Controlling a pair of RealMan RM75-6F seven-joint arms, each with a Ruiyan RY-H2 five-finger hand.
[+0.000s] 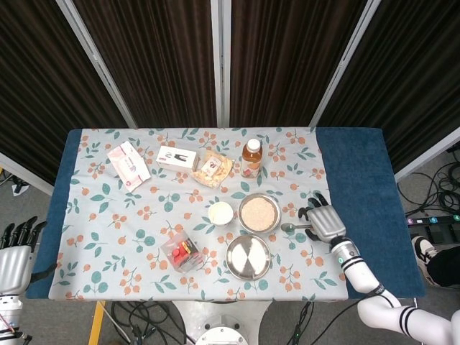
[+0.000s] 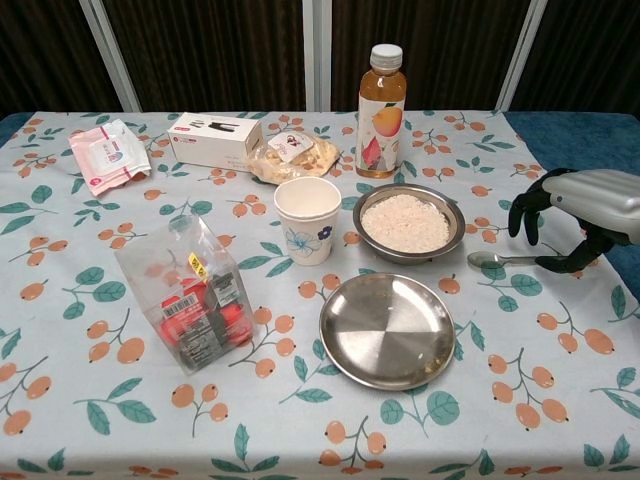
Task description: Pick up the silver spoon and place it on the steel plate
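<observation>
The silver spoon (image 2: 512, 261) lies flat on the table (image 2: 560, 400), its bowl toward the rice bowl (image 2: 408, 222) and its handle running out to the right. The right robot hand (image 2: 568, 218) hangs over the handle end, its dark fingers (image 2: 527, 208) spread and curled downward, with the thumb low near the tip of the handle. Whether any fingertip touches the spoon cannot be told; the spoon's bowl and most of its handle show clear of the hand, and nothing is held in it. In the head view the right robot hand (image 1: 322, 219) sits just to the right of the spoon (image 1: 291, 228), palm down, with the forearm trailing off toward the lower right corner.

The steel plate (image 2: 387, 329) lies in front of the rice bowl, near the spoon but apart from it, to its lower left in the chest view. It carries nothing.

The left robot hand (image 1: 16, 248) shows only in the head view, off the table's left edge, well apart from everything on the cloth, its fingers apart and holding nothing.

Also on the table stand a paper cup (image 2: 307, 219), a juice bottle (image 2: 381, 97) and a clear packet with red contents (image 2: 187, 292)
</observation>
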